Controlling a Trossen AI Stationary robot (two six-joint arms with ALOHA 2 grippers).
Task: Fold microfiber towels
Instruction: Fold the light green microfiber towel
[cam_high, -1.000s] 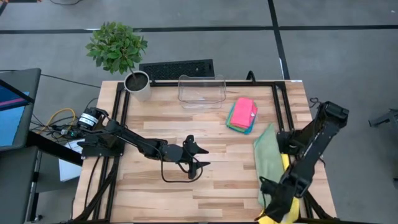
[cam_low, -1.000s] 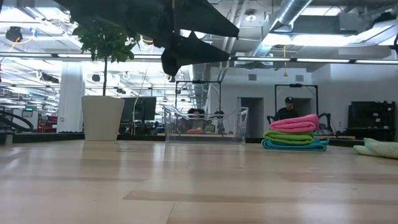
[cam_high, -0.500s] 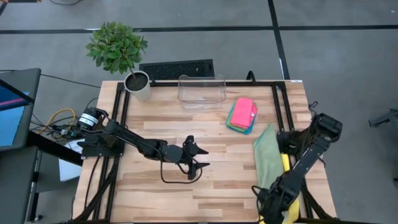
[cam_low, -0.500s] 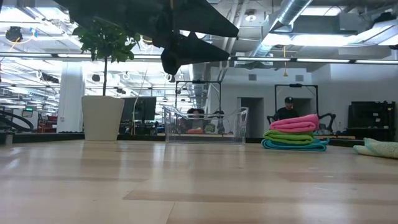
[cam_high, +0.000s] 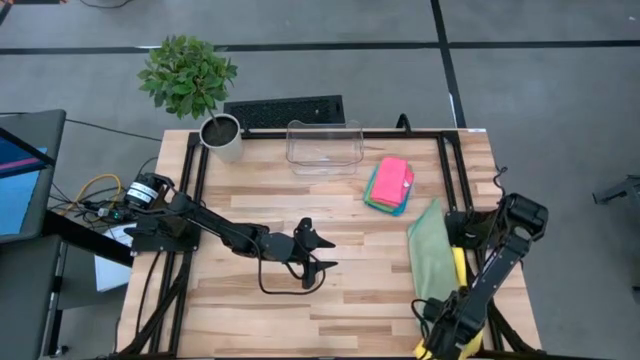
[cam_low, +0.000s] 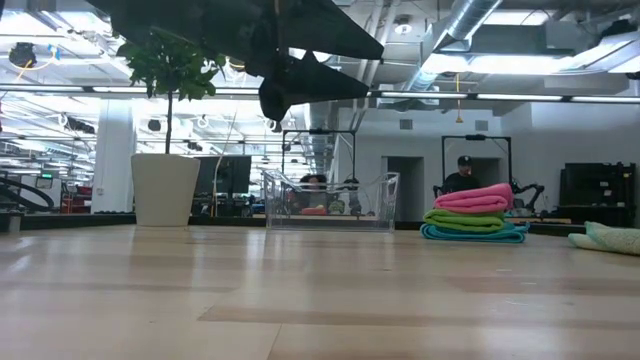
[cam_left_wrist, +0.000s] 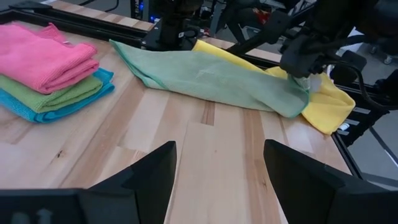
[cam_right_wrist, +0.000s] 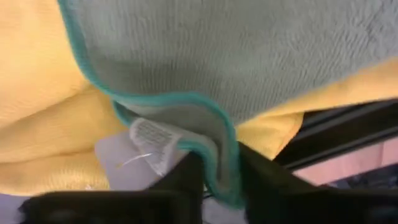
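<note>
A: High view: right gripper (cam_high: 440, 338) is down at the near right corner of the table (cam_high: 300, 200), sitting on the near end of the pale sage green towel (cam_high: 430, 258). Yellow towel (cam_high: 459, 262) lies under it, poking out along the right side and at the corner.

B: Fingers?

A: Right wrist view has the two dark fingers (cam_right_wrist: 186, 180) pinched together on the teal-hemmed corner of the sage towel (cam_right_wrist: 236, 56), the fold of the hem caught between them. White care tag (cam_right_wrist: 146, 146) sits just beside the pinch. Yellow towel (cam_right_wrist: 37, 93) is directly behind the sage one.

B: Confirmed from another angle?

A: Left wrist view: right gripper (cam_left_wrist: 301, 65) is over the near end of the sage towel (cam_left_wrist: 211, 78), where it overlaps the yellow towel (cam_left_wrist: 323, 102). Can't resolve the fingertips from there.

B: Left arm?

A: Left gripper (cam_high: 318, 255) hangs above mid-table, fingers spread, nothing between them. Left wrist view shows bare wood between its two fingers (cam_left_wrist: 298, 177).

B: Other towels?

A: Folded stack near the back right: pink towel (cam_high: 393, 178) on top, bright green towel (cam_left_wrist: 62, 94) under it, bright blue towel (cam_left_wrist: 68, 107) at the bottom. Low view shows the same stack, pink (cam_low: 472, 198) uppermost. Stack is well apart from the sage/yellow pair.

B: Anything else on the table?

A: Clear plastic bin (cam_high: 324, 147) at the back centre, potted plant (cam_high: 195, 85) at the back left corner. Keyboard (cam_high: 284, 111) sits on the floor just past the back edge.
</note>
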